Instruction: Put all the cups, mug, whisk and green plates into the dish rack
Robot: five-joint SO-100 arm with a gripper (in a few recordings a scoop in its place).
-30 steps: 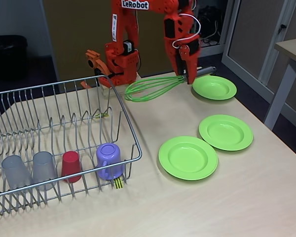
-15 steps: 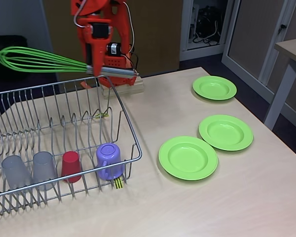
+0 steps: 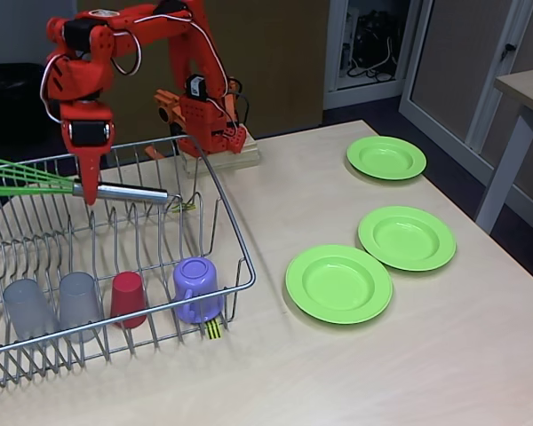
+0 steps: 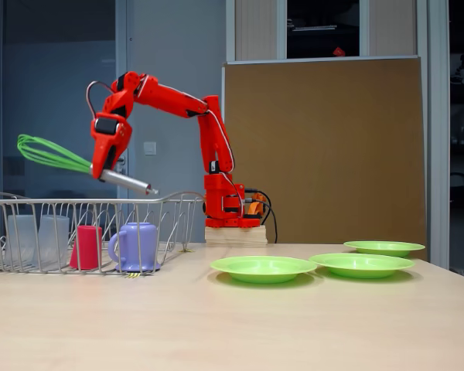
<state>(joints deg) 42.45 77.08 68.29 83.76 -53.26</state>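
My red gripper is shut on the whisk, gripping its silver handle. The whisk hangs above the dish rack, its green loops pointing left in both fixed views. Along the rack's front row stand two grey cups, a red cup and the purple mug. Three green plates lie on the table to the right of the rack.
The arm's base stands on a wooden block behind the rack's far right corner. A second table is at the far right. The light wooden table has bare surface in front.
The arm has swung left from the far plate, carrying the whisk across, and now holds it over the rack's back part.
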